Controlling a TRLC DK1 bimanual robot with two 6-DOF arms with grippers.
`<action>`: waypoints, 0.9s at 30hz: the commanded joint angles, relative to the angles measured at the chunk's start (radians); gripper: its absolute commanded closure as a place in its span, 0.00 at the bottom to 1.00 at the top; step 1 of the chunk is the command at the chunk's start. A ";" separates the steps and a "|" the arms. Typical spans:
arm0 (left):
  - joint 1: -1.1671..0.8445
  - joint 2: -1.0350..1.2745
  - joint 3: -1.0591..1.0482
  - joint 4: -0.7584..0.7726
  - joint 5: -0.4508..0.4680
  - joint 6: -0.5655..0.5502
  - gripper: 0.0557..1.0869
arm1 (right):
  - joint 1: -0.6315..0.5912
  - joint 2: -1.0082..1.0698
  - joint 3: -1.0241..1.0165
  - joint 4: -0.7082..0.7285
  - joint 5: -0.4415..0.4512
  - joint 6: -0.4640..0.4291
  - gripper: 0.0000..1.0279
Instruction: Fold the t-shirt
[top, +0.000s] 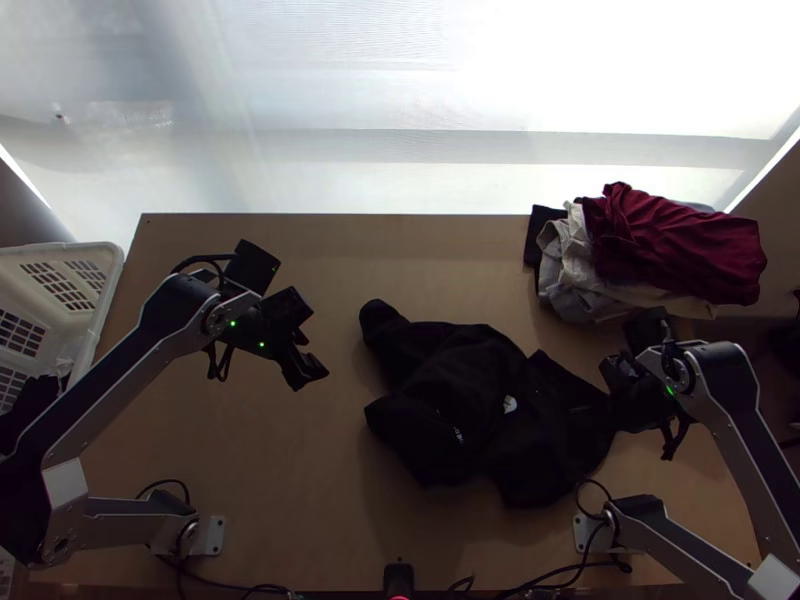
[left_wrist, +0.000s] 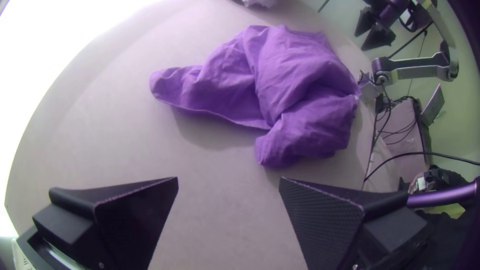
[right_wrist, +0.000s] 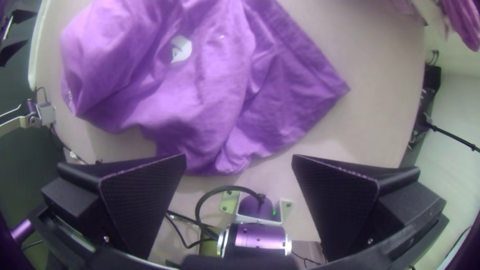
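In the top view my left gripper (top: 315, 345) hangs over the table left of the t-shirt, and my right gripper (top: 612, 385) is at the shirt's right edge. The black t-shirt (top: 470, 400) lies bunched and wrinkled at mid-table, one part sticking out toward the far left. It looks purple in the left wrist view, where the shirt (left_wrist: 300, 80) lies beyond my left gripper (left_wrist: 228, 182), open and holding nothing. In the right wrist view the shirt (right_wrist: 200, 95), with a white patch, lies in front of my right gripper (right_wrist: 239, 160), also open with nothing between its fingers.
A pile of folded or crumpled clothes, dark red on top (top: 680, 245), lies at the table's far right corner. A white basket (top: 105, 262) with dark cloth inside stands off the left edge. Bare tabletop (top: 270, 450) shows left of the shirt; cables run along the near edge.
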 joint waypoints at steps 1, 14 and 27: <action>0.090 -0.010 0.023 -0.047 0.013 0.013 0.05 | 0.079 0.073 -0.121 0.016 -0.121 -0.022 0.04; 0.110 -0.062 0.002 -0.055 -0.005 0.004 0.05 | 0.158 0.220 -0.234 0.173 -0.221 -0.082 0.05; 0.137 -0.139 -0.077 -0.055 -0.060 0.012 0.05 | 0.095 0.237 -0.253 0.249 -0.235 -0.131 0.56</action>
